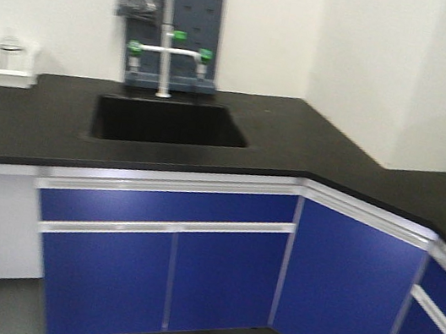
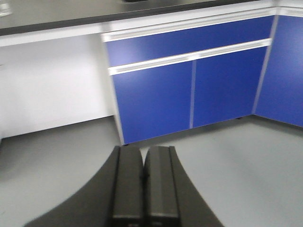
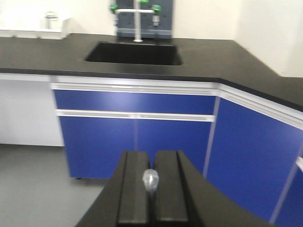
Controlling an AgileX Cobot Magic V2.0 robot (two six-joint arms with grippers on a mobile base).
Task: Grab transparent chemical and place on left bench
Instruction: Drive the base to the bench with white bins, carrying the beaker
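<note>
My right gripper (image 3: 151, 163) is shut on the transparent chemical (image 3: 150, 180), a whitish pipette whose rounded bulb sticks up between the black fingers; the rest of it is hidden. The gripper hangs above the grey floor in front of the blue cabinets. My left gripper (image 2: 143, 158) is shut and empty, well above the floor. The bench (image 1: 41, 128) with black countertop, blue doors and white framing runs across the front view and bends toward the right; it also shows in the right wrist view (image 3: 42, 54) and the left wrist view (image 2: 189, 42).
A black sink (image 1: 166, 121) is set in the countertop, with a white faucet with green knobs (image 1: 169, 51) behind it. A white tray holding a clear glass vessel (image 1: 5, 62) stands at the far left of the counter. A white wall (image 1: 442, 84) juts out at right.
</note>
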